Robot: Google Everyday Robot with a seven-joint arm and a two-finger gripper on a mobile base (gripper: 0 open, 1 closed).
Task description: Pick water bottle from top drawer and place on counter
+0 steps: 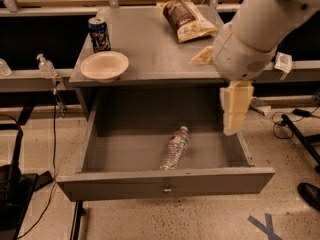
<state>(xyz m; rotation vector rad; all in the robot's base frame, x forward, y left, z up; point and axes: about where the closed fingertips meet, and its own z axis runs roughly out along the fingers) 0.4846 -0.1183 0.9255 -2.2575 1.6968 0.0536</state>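
Observation:
The water bottle [174,148], clear with a white cap, lies on its side in the open top drawer [165,181], a little right of the middle, cap pointing to the back. My gripper [234,128] hangs from the white arm, pointing down over the drawer's right side. It is to the right of the bottle and above it, not touching it. The grey counter [150,49] is the cabinet's top, just behind the drawer.
On the counter stand a cream bowl [104,65] at the front left, a blue can [99,34] behind it and a chip bag [186,18] at the back right. A pump-top sanitizer bottle [46,66] stands on the left shelf. Cables run along the floor.

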